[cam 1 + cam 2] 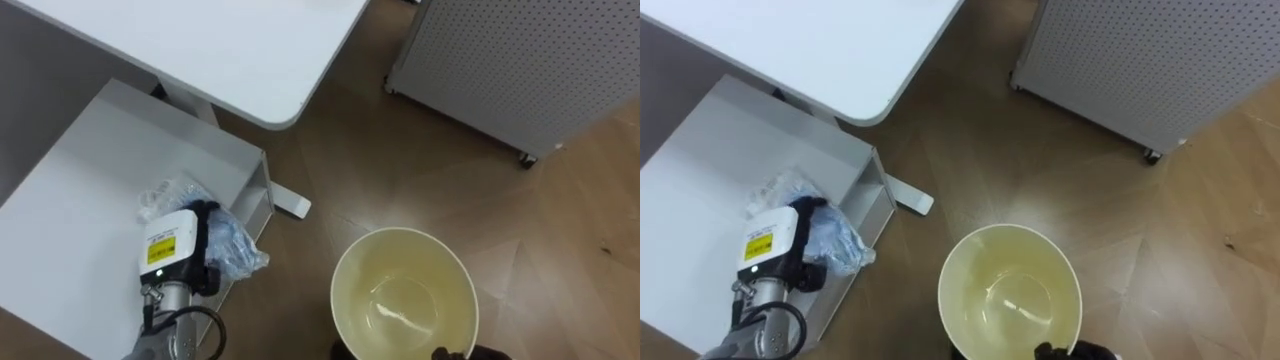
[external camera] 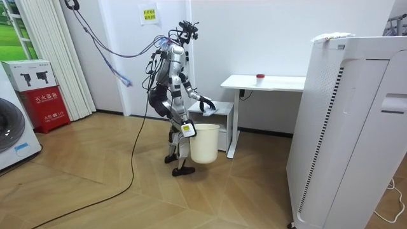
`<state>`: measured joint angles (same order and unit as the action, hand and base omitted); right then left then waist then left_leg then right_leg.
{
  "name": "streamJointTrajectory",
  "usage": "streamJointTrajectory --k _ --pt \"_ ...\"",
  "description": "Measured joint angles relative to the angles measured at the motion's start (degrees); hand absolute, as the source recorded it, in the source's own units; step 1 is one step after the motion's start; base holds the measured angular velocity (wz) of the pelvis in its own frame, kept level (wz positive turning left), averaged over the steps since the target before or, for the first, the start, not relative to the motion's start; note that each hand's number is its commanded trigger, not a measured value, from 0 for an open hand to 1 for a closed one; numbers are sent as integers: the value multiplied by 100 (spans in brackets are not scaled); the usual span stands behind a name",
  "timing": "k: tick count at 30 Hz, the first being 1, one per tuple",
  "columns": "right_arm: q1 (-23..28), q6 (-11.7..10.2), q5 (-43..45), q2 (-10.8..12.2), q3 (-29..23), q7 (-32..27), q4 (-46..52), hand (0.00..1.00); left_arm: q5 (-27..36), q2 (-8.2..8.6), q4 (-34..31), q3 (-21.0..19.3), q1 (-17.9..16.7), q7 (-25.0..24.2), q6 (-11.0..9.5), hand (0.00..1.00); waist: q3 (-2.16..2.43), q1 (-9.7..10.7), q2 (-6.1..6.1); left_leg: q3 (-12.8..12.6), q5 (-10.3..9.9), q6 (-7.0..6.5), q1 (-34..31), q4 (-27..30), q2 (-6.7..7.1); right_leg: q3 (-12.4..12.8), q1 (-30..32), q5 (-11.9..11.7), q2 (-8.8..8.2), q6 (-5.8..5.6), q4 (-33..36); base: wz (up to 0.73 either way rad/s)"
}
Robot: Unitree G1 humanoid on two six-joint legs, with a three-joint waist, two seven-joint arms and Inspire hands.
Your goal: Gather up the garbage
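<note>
The desk [image 1: 200, 50] fills eleven o'clock and a low cabinet [image 1: 70, 220] sits at nine. The bin [image 1: 345, 290] is at six, with the right hand [image 1: 488, 354] hooked over its near rim and mostly cut off by the frame edge. The garbage, a crumpled wad of clear plastic [image 1: 238, 252], is at eight o'clock over the cabinet's edge, not yet gripped by the left hand [image 1: 203, 250], whose fingers are largely hidden behind the wrist. It looks light, soft and slippery, so a firm hold on a bunched fold should serve better than a loose edge.
</note>
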<state>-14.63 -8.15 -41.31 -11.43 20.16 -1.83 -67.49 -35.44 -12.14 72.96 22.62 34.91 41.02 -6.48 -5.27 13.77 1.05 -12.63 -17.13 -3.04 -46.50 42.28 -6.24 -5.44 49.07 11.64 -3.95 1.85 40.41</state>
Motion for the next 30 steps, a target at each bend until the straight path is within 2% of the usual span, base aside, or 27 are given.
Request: streamJointTrajectory --k 19,25,30 --pt "-11 72 100 37 94 -47 23 100 -5 25 20 -113 -170 -108 18 100 3 -14 -3 -62 12 19 234 -192 -17 -42 -218 -10 10 7 -210 0" --pt "-4 61 107 77 110 -56 -21 100 -2 165 16 -103 -319 -191 -16 100 2 -87 0 -58 13 19 428 -282 -2 -74 -422 -18 -3 3 -304 0" --pt "-8 -72 34 124 120 -50 -112 100 117 463 -126 13 -475 -308 -50 100 4 -196 4 -5 16 24 462 -349 12 -121 -507 -24 -6 -6 -401 5"
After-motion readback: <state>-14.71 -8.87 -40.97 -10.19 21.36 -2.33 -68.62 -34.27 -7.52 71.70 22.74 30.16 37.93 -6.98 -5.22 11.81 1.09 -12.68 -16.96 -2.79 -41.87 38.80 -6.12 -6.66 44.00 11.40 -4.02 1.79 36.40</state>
